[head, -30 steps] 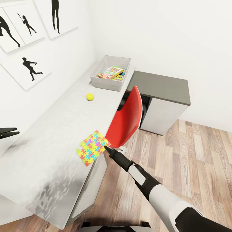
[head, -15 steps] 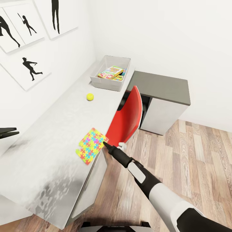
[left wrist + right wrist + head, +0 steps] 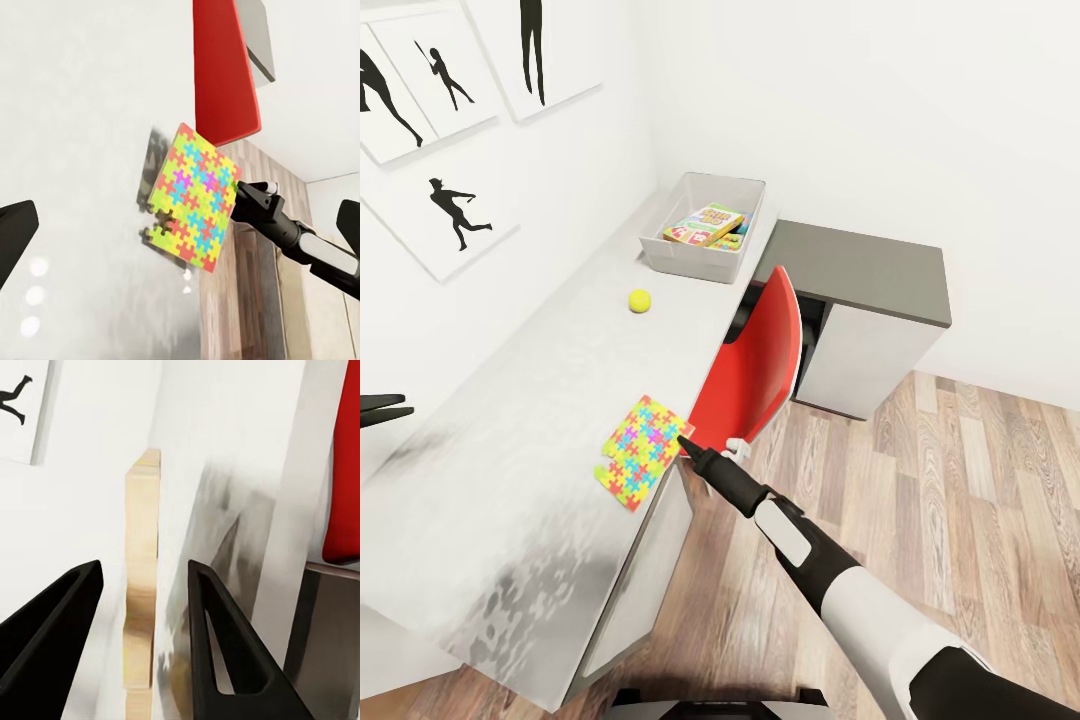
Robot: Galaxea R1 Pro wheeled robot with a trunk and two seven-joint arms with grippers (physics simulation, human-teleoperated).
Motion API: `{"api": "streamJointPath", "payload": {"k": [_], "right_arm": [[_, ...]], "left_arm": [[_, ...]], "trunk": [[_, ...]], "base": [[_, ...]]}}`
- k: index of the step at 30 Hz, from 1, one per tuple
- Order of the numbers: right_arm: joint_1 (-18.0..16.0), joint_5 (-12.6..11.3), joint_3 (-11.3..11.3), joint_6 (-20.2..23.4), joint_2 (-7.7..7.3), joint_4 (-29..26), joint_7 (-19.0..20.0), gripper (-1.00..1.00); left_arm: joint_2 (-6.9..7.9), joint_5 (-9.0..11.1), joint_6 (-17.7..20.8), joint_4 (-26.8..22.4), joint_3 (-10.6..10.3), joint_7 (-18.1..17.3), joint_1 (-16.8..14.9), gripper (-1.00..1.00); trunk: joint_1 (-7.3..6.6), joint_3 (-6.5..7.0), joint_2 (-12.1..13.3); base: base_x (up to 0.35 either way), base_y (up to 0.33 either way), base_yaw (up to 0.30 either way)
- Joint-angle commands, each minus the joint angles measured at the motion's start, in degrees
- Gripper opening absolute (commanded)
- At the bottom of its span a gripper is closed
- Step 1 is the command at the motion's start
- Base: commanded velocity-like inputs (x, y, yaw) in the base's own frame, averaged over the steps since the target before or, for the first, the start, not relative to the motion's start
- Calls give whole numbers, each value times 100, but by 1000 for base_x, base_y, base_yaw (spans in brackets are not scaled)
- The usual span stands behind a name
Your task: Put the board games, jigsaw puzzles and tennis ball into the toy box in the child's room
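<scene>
Right claw closed on the puzzle's edge

The right claw (image 3: 682,441) is closed, its fingers (image 3: 225,660) holding the thin puzzle (image 3: 641,451) edge-on; the puzzle is up off the table (image 3: 510,480). The left claw (image 3: 380,410) hangs open, empty. Ball (image 3: 639,300) and box (image 3: 705,228) lie beyond.

We see a matt white counter (image 3: 510,420) with a faint mottled sheen, a glossy red plastic-looking chair (image 3: 755,370), and a wood-grain plank floor (image 3: 960,480). The jigsaw puzzle (image 3: 643,450) has a bright printed face and pale wooden edge. The right gripper (image 3: 682,441) looks matt black.
</scene>
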Motion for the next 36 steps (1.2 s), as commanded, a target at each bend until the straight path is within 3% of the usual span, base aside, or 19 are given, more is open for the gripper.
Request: {"api": "streamJointPath", "payload": {"k": [1,4,17,30,36], "right_arm": [[-3,-64,12,36,0,4,15,-100],[-4,-62,14,37,0,4,15,-100],[-5,-65,15,44,1,4,16,-100],[-6,-78,139,375,-54,-5,18,-100],[-8,-131,89,427,-61,-4,27,-100]], "left_arm": [[3,-2,60,0,-3,-23,-2,100],[3,-2,60,0,-3,-23,-2,100],[3,-16,58,0,-3,-23,-2,100],[3,-48,58,0,-3,-23,-2,100],[3,-57,58,0,-3,-23,-2,100]], "trunk": [[2,-7,-8],[2,-7,-8],[-283,227,514],[-284,227,515],[-284,227,515]], "base": [[0,0,0],[0,0,0],[0,0,0],[0,0,0],[0,0,0]]}}
